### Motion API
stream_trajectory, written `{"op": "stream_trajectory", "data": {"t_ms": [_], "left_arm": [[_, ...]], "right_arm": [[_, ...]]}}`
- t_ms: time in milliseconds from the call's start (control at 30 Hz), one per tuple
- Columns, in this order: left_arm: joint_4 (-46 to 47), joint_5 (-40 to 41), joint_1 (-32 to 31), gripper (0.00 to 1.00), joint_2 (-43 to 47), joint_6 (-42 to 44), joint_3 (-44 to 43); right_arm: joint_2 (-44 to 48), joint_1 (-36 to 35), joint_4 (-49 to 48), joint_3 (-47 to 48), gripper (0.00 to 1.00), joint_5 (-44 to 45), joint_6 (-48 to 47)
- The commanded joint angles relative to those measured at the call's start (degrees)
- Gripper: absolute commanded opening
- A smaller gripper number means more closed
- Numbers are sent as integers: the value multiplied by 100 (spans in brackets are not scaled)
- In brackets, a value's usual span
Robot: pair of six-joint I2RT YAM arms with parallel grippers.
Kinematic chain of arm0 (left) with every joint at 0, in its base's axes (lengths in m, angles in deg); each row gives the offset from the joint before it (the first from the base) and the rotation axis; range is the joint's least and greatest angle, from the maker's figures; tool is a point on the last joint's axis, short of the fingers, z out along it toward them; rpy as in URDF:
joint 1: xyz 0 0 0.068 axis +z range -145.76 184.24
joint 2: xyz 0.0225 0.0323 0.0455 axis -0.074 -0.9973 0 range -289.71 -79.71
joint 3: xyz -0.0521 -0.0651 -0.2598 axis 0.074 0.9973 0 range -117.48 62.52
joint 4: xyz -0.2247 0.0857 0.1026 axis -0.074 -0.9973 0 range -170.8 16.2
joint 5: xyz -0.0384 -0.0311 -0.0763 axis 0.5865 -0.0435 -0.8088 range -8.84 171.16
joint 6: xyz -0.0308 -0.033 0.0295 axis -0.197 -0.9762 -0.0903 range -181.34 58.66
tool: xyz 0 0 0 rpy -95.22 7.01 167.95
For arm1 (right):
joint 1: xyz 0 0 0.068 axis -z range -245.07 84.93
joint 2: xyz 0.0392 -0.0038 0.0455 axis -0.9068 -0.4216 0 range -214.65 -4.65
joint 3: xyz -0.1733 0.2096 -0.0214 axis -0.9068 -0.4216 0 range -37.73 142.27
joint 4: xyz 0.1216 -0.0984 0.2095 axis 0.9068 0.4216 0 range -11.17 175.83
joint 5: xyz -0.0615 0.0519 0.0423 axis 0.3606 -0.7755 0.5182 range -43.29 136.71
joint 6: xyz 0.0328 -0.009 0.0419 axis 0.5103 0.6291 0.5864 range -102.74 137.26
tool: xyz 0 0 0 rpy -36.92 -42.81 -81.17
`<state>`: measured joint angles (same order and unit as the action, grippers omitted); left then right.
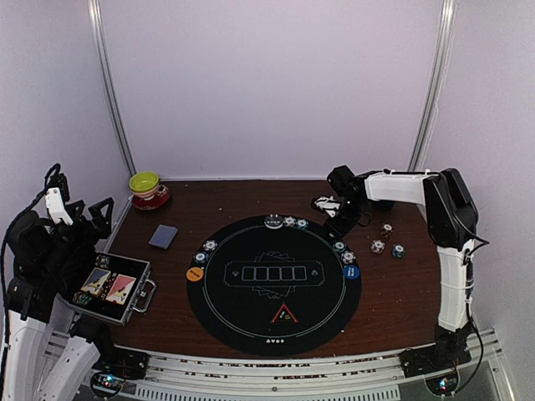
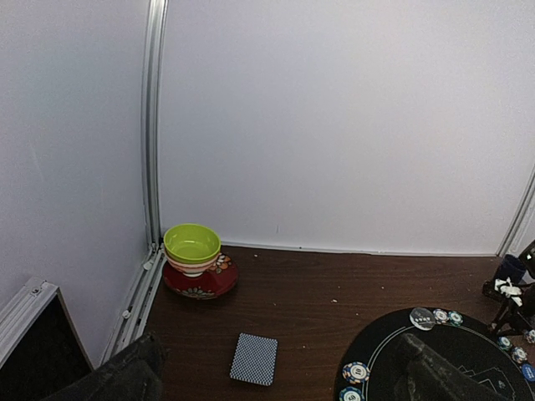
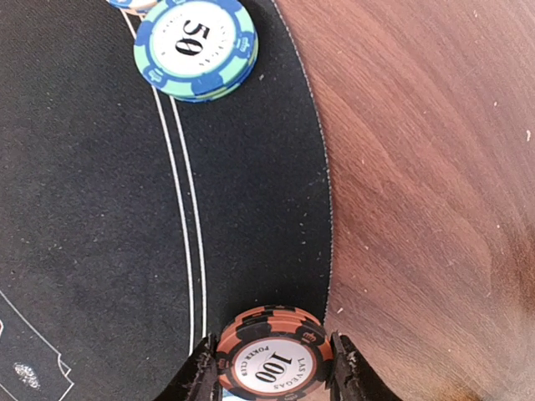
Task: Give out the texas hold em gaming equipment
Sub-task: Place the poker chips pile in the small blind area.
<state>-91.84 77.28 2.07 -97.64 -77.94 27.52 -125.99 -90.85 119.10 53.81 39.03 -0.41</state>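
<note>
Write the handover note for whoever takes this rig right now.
Left gripper: open, empty, held up at the table's left side.
Right gripper: shut on a red 100 chip at the mat edge.
Done: rim chips sit around the mat's far half; the orange button, blue button and red triangle marker are on the mat.
Left: a few loose chips on the table right of the mat; the card deck lies undealt off the mat.

place: you're in a robot lab test booth
walls: plain white panels (image 1: pixel 267 83), metal corner strips (image 1: pixel 113 92)
rig: your left arm (image 1: pixel 38 259), right arm (image 1: pixel 451 251) on aluminium rail (image 1: pixel 276 369)
</note>
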Motion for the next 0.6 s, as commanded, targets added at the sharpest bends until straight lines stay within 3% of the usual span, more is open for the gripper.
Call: {"op": "stream_trajectory", "data": {"t_ms": [0, 567], "left_arm": [[232, -22, 60, 98, 31, 25, 2], [235, -24, 60, 98, 40, 25, 2]], "right_arm": [[-95, -58, -109, 80, 33, 139, 31], [-206, -103, -39, 45, 34, 212, -39]]}}
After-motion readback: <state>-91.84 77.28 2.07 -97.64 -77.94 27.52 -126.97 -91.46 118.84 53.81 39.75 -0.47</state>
